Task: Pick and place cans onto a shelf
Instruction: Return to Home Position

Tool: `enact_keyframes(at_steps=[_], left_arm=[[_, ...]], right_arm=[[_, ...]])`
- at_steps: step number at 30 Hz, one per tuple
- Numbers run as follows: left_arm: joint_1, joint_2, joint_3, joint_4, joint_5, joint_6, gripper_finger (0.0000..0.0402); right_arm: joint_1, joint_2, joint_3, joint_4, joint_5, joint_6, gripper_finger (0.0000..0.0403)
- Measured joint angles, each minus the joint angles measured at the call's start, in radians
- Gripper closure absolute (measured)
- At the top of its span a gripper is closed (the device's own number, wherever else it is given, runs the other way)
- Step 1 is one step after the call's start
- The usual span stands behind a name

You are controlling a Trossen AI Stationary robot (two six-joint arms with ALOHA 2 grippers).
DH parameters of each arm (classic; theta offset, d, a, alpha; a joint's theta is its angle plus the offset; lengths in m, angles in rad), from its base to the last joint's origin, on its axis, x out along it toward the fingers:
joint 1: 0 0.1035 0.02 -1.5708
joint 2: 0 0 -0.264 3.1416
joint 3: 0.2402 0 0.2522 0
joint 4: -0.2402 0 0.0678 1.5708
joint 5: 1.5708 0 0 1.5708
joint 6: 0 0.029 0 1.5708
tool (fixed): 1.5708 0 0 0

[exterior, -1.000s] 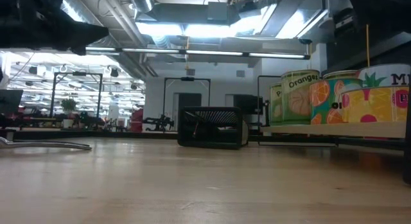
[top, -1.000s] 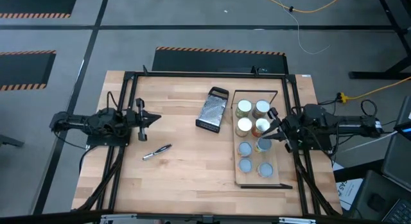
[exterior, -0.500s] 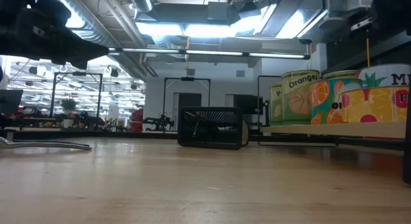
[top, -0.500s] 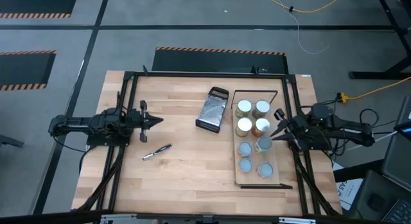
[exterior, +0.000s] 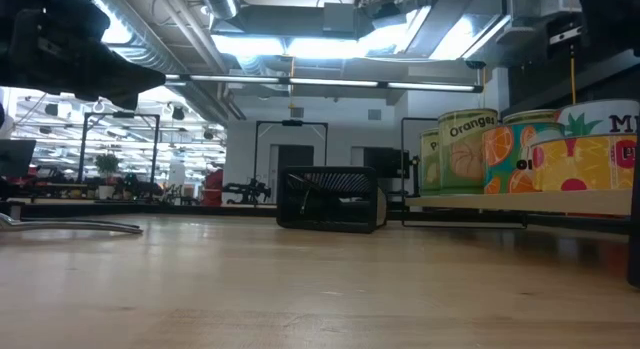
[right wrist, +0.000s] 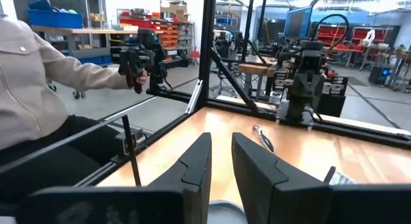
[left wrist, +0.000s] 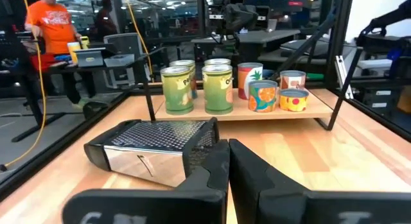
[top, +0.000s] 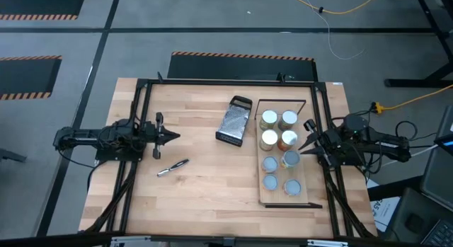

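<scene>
Right claw [top: 303, 142]: fingers a little apart, nothing between them. It hangs over the shelf [top: 279, 199] at the edge nearest its own arm, with the cans [top: 270, 163] just beside it and partly under it.

Left claw [top: 172, 136]: fingers pressed together, empty, well above the worktop [top: 198, 197]. The grater [top: 235, 123] lies ahead of it, well apart, and the peeler [top: 172, 167] lies off to one side.

Task things: every can we see stands upright on the shelf, and none is on the bare worktop. We judge the placing done, with only the pull-back left.

Risks, as we judge them:
- The right claw sits close to the can tops. If it draws back level instead of lifting first, a finger could clip a rim and tip a can. The cans stand closely packed, so one knock may spread to the neighbours.
- The shelf is raised on thin legs. A can shoved past its edge would drop to the worktop and roll.
- The left claw poses little hazard, as nothing is near its fingers.

Views compared:
- Only the high view gives the whole layout: cans in two rows, both arms.
- Only the right wrist view shows a pale can top directly below its own fingers. It also shows a person [right wrist: 32, 89] in a pale jacket beyond the worktop.
- The low and left wrist views show the labels and the gap under the shelf, which the high view hides.
</scene>
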State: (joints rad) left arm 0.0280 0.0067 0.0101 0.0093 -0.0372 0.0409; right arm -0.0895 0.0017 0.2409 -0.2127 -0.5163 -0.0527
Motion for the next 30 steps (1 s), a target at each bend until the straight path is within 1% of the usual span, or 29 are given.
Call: enact_keyframes(at_steps=[6,12,19,21,23,25,28,30], left_arm=[[0.0,0.0,0.0,0.0,0.0,-0.005,0.0401],[0.0,0.0,0.0,-0.001,0.003,-0.005,0.0401],[0.0,0.0,0.0,-0.001,0.002,-0.005,0.0401],[0.0,0.0,0.0,-0.001,0.002,-0.005,0.0401],[0.0,0.0,0.0,-0.001,0.002,-0.005,0.0401],[0.0,0.0,0.0,-0.001,0.002,-0.005,0.0401],[0.0,0.0,0.0,-0.001,0.002,-0.005,0.0401],[0.0,0.0,0.0,-0.001,0.002,-0.005,0.0401]], right_arm=[[0.0,0.0,-0.001,0.0,0.007,-0.038,0.0336],[0.0,0.0,-0.001,0.0,0.053,-0.085,0.0336],[0.0,0.0,-0.011,-0.016,0.053,-0.088,0.0336],[0.0,0.0,-0.049,0.032,0.053,-0.089,0.0336],[0.0,0.0,-0.104,0.117,0.06,-0.09,0.0336],[0.0,0.0,-0.154,0.192,0.102,-0.09,0.0336],[0.0,0.0,-0.206,0.252,0.182,-0.089,0.0336],[0.0,0.0,-0.233,0.275,0.208,-0.089,0.0336]])
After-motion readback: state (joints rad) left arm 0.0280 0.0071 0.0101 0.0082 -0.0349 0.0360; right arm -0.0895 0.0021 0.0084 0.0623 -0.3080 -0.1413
